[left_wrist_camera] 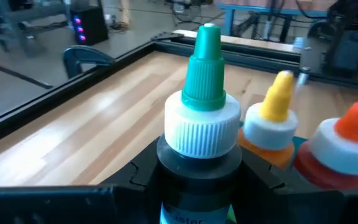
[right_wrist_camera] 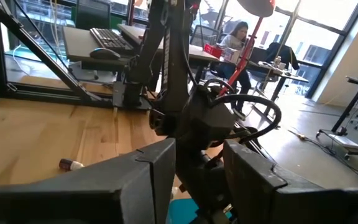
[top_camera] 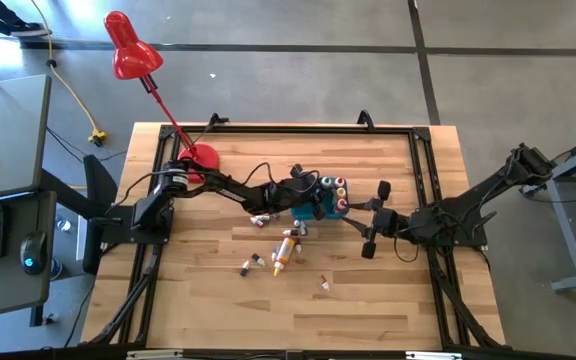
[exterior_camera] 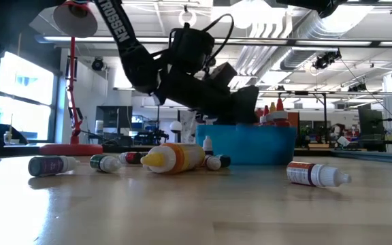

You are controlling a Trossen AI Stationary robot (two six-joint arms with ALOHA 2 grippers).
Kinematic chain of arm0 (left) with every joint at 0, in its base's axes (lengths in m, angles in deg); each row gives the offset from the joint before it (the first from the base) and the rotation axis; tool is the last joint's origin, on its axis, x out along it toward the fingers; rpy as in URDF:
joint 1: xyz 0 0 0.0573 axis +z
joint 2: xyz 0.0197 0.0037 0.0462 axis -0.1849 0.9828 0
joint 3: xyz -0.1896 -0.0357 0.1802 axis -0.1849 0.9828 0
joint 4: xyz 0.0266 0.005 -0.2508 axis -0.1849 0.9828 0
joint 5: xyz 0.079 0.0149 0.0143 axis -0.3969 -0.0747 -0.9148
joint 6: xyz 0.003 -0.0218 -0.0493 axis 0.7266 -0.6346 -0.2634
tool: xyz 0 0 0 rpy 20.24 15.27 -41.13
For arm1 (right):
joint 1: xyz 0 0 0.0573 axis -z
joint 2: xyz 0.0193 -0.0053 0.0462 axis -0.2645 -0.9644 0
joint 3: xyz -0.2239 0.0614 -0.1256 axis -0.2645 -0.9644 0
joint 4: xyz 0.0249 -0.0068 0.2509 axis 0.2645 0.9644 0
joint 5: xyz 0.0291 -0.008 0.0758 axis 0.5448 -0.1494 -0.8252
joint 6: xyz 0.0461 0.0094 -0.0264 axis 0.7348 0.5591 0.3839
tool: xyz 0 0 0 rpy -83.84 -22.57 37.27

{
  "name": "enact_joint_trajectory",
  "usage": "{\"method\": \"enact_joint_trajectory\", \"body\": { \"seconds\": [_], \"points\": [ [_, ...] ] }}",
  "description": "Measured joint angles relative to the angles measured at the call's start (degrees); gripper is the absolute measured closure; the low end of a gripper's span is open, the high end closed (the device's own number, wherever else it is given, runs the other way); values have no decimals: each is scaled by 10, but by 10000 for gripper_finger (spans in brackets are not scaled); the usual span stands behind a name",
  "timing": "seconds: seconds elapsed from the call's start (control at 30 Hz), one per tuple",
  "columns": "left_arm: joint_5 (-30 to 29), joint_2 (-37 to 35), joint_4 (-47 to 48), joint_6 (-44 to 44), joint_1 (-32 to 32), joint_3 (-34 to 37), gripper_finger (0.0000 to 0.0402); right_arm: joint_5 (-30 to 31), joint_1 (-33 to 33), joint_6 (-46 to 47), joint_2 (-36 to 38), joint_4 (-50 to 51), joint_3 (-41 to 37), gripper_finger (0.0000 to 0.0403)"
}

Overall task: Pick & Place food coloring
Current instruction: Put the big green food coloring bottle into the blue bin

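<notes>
Left gripper (top_camera: 313, 192) hangs over the blue bin (exterior_camera: 278, 150) mid-table, its fingers (left_wrist_camera: 260, 180) clamped on a green-tipped bottle (left_wrist_camera: 202, 118) beside upright yellow (left_wrist_camera: 272, 118) and orange (left_wrist_camera: 353, 140) ones. Right gripper (top_camera: 376, 218) waits just right of the bin, fingers spread. Loose bottles (top_camera: 283, 250) lie in front of the bin, bare tabletop (top_camera: 368, 310) beyond them. From table height, the left arm (exterior_camera: 203, 85) hides much of the bin's contents.

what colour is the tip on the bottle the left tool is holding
Teal green tip above a white ribbed collar, on the bottle in the left tool; clearest in the left wrist view.
</notes>
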Motion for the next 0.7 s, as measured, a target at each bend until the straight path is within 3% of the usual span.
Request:
{"method": "enact_joint_trajectory", "body": {
  "seconds": [0.37,0.7],
  "points": [
    [6,27,-181,-15,1,58,272,0,0,0,0,0,0,274],
    [12,38,-169,-6,0,57,273,-1,0,0,0,0,0,274]
  ]
}}
